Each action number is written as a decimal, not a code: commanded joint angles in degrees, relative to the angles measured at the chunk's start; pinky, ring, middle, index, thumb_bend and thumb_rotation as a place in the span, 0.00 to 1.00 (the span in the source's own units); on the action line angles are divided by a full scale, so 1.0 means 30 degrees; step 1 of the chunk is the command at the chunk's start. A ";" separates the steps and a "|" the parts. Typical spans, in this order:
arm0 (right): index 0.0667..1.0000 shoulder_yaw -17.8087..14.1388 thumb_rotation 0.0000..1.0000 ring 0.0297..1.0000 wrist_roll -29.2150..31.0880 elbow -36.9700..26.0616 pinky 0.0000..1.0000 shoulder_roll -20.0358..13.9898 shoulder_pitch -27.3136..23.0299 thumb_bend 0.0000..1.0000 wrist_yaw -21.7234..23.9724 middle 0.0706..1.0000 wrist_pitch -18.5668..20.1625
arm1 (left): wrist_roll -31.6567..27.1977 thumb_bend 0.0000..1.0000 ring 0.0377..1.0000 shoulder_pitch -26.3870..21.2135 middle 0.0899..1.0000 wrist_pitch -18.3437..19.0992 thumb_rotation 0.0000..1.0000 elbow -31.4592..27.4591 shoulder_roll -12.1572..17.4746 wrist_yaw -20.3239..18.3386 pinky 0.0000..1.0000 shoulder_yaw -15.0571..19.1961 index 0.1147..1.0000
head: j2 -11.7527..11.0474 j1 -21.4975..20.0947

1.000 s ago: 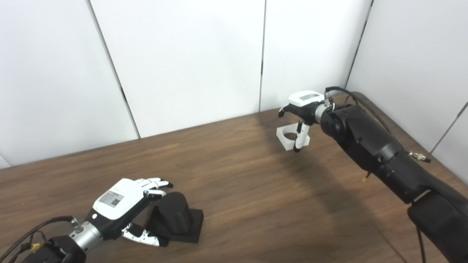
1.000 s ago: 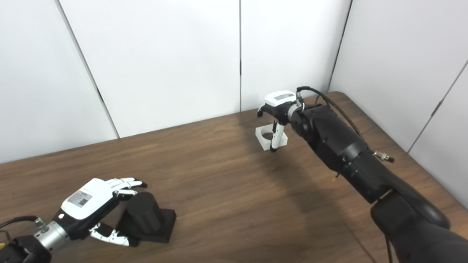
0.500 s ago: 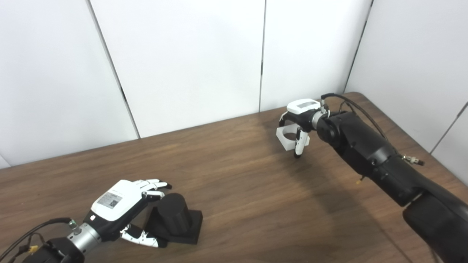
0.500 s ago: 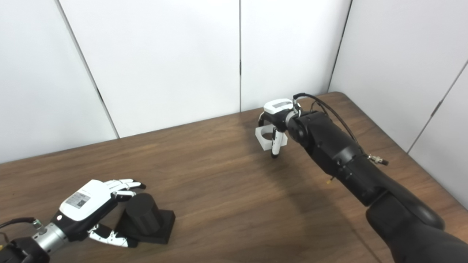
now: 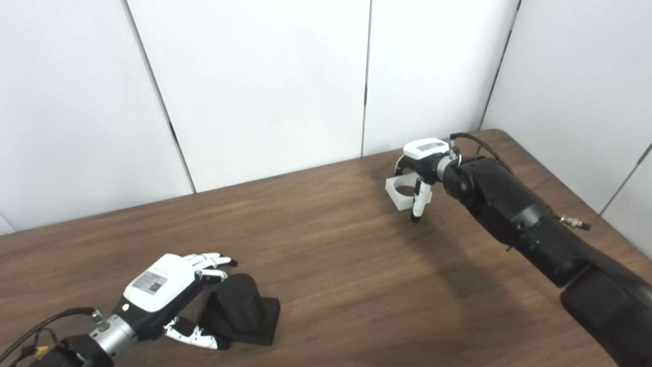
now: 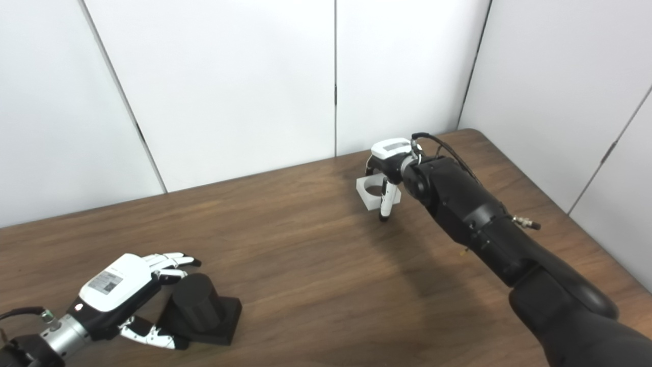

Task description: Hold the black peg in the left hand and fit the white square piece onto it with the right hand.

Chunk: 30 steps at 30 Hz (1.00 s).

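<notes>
a dark wooden table (image 5: 331,265) filled the lower half of the frame, with white wall panels (image 5: 254,86) behind it. in the lower left, the left hand (image 5: 168,293), white-backed with black palm, was cupped around the black peg (image 5: 239,300), a short upright cylinder on a square black base that sat on the table. its fingers (image 5: 211,261) reached over the far side of the cylinder and its thumb lay low on the near side at the base; the fingers were spread and curved, and whether they actually pressed the peg could not be told. in the upper right of centre, well apart from the peg, the right hand (image 5: 420,165) was over the white square piece (image 5: 402,192), a block with a round hole through it. the fingers were curled down around it, one white finger (image 5: 417,201) pointing down past its near edge. whether the piece was gripped, or lifted off the table, could not be told. the black right arm (image 5: 519,219) ran off to the lower right corner.
</notes>
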 commanded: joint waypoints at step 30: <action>0.45 0.0208 0.14 0.75 -0.0630 -0.0548 0.73 -0.1292 -0.0381 0.52 -0.0369 0.69 0.0310 | 0.0758 0.52 0.85 0.0715 0.84 -0.0087 0.06 -0.0069 0.0947 -0.1868 0.77 -0.0191 0.42 | 0.0318 -0.0013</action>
